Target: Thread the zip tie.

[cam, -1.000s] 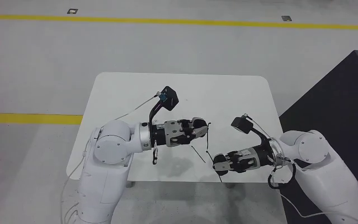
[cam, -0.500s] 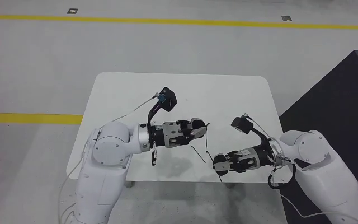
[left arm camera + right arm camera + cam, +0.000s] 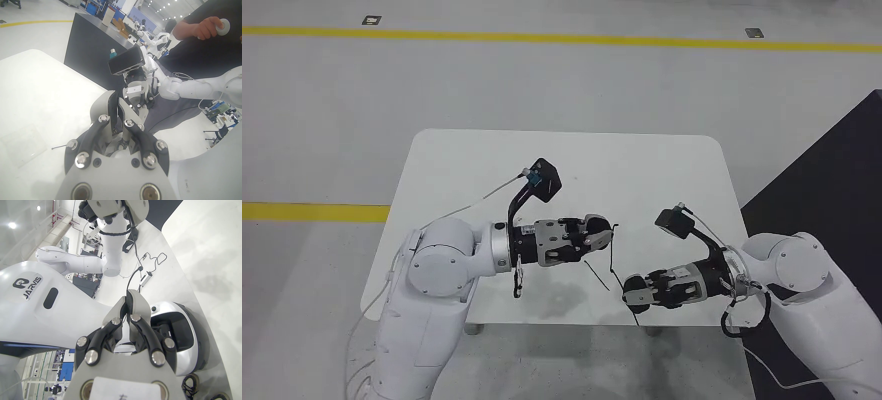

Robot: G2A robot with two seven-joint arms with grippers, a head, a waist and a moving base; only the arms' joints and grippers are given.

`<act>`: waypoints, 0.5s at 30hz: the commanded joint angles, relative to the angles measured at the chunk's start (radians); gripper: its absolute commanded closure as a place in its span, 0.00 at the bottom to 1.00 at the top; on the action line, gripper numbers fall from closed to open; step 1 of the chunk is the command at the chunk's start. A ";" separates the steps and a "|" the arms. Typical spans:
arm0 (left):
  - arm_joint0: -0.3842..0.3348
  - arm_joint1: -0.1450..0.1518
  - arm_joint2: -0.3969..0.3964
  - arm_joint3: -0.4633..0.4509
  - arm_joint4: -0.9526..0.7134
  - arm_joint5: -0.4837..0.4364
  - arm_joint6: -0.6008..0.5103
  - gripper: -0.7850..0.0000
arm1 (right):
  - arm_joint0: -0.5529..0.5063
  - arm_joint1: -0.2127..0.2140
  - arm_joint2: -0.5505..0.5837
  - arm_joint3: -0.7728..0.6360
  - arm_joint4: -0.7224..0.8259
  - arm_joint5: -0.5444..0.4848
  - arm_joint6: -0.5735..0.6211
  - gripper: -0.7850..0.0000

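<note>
Two thin black zip ties meet above the white table [image 3: 662, 170], between my two grippers. My left gripper [image 3: 604, 232] is shut on one tie's upper end, over the table's middle. My right gripper [image 3: 628, 292] is shut on the other tie, below its head, near the front edge. In the right wrist view the fingers [image 3: 138, 302] are pressed together at my right gripper [image 3: 128, 292], and a black strand [image 3: 131, 280] curves out past them. In the left wrist view my left gripper [image 3: 118, 98] points at the other arm's wrist, with its black pads close together.
A thin dark line [image 3: 595, 273] lies on the table under the ties; tie or shadow, I cannot tell. It appears as a dark line [image 3: 58, 146] in the left wrist view beside a clear flat sheet [image 3: 22, 145]. A dark counter [image 3: 842, 200] stands beside the table.
My left gripper has stayed almost in place. The right arm has kept still.
</note>
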 commanded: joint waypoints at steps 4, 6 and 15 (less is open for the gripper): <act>0.001 0.010 0.007 -0.009 -0.002 -0.002 0.014 1.00 | 0.000 0.000 0.000 0.000 0.000 0.000 0.000 1.00; 0.002 0.014 0.008 -0.013 -0.004 0.000 0.018 1.00 | 0.000 0.000 0.000 0.000 0.000 0.000 0.000 1.00; 0.005 0.031 0.016 -0.029 -0.011 -0.006 0.040 1.00 | 0.000 0.000 0.000 0.000 0.000 0.000 0.000 1.00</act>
